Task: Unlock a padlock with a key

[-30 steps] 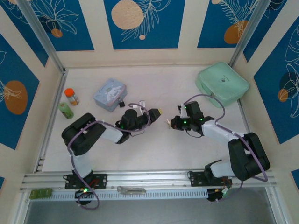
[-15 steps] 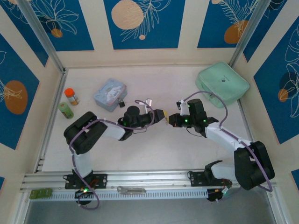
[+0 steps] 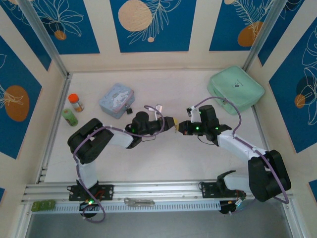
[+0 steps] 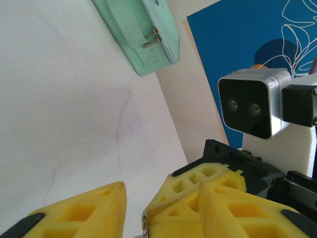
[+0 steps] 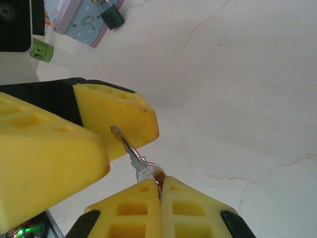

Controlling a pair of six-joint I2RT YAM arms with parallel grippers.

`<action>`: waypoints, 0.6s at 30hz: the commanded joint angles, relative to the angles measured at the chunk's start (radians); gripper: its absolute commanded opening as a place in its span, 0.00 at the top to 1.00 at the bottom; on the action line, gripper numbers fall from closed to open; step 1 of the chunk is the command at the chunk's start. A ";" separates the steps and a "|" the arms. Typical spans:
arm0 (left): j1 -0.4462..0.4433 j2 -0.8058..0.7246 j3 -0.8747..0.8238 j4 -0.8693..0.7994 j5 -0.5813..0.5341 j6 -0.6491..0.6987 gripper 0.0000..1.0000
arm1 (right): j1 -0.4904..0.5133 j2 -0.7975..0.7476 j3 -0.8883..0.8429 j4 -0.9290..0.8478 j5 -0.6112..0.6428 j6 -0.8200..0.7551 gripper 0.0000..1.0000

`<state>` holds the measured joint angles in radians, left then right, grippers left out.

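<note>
**Marbled tabletop (image 3: 163, 158): key up, padlock waiting**

padlock (image 5: 113, 18) sits just beside the pale blue tin (image 5: 79, 26); key (image 5: 130, 148) held well right of the tin, right gripper (image 5: 161, 184) clamped on its bow; left gripper (image 3: 171, 121), fingers apart, beside the blade; key looks light, stiff, slick; pinch the flat bow

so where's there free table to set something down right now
Widest bare patch: the near-middle table, up to the metal rail. Also free: the back strip between blue tin and mint case. Crowded: the left, with tin, padlock, orange-capped bottle and green bottle; and centre, where the left hand meets the right hand holding the key.
</note>
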<state>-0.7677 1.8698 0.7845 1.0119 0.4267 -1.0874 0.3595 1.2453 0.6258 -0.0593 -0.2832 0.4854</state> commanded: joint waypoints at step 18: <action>0.107 -0.053 0.012 0.081 0.278 0.133 1.00 | -0.060 -0.106 0.039 -0.036 -0.177 -0.090 0.63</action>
<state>-0.6743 1.8660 0.7765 1.0756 0.5823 -1.0252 0.3019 1.1477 0.6357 -0.0788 -0.3698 0.4252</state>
